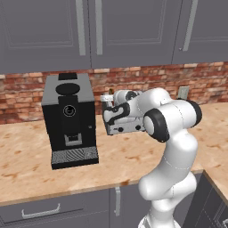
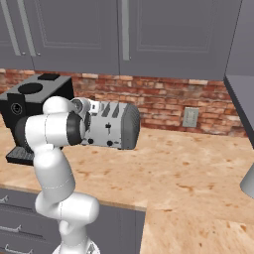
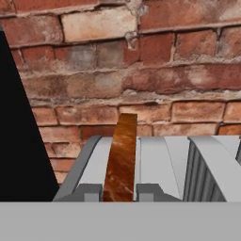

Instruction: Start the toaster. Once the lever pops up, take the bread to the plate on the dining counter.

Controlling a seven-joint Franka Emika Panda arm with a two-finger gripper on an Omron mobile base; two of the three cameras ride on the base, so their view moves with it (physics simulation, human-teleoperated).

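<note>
On the wall counter, with its mottled tan top, the toaster is sitting in front of the red brick backsplash, just to the right of the taller black coffee machine as the left base view shows it. The white arm is bending over the counter and reaching toward the toaster's top, hiding much of the toaster's body in the left base view. In the hand view, the bread is standing upright on its edge, brown crust facing the camera, rising out of a slot in the toaster's silver-grey top, and the gripper is sitting right at the base of the slice, one grey finger on each side of it. The jaws are drawn in close and appear to be clenching the bread between them. The coffee machine's dark side is filling the left edge of the hand view. Grey upper cabinets are hanging above the brick, and a pale wall outlet is sitting on the brick to the right of the toaster.
</note>
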